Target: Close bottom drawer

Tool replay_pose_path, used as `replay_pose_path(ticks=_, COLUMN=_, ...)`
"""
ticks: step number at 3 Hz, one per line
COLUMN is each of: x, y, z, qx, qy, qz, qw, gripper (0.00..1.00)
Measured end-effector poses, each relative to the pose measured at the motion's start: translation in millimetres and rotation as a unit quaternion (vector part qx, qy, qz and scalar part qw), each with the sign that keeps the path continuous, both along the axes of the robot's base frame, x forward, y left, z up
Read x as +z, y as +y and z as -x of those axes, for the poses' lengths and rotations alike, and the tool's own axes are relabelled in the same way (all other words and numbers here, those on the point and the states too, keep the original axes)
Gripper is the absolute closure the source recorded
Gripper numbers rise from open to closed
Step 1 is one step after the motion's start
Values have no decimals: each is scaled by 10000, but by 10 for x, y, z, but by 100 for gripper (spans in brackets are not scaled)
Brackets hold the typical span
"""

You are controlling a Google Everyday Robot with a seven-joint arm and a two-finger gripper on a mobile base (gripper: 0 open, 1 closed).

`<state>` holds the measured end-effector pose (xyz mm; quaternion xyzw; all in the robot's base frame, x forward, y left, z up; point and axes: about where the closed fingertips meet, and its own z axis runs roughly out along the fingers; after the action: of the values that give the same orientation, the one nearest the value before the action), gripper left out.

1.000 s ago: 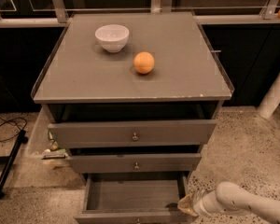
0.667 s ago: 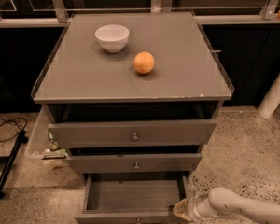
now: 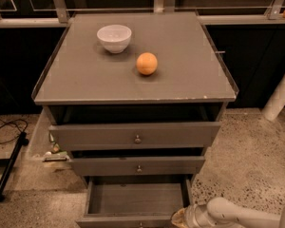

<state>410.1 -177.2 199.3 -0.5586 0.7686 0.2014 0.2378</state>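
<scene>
The grey chest [image 3: 133,80] stands before me, its bottom drawer [image 3: 133,198] still pulled right out at the foot, its box bare. My arm has slid left, so my gripper [image 3: 179,218] now sits at the drawer's right front corner. I cannot tell how wide it is set. Pushing inward looks next.
</scene>
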Motion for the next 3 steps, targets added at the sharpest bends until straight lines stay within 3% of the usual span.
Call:
replay_pose_path(ticks=1, x=-13, y=13, z=22, qx=71, qy=-26, qz=11, qw=10000, gripper=100)
replay_pose_path(ticks=3, x=-377, y=20, z=373, qx=749, qy=-228, qz=202, qw=9967, gripper=100)
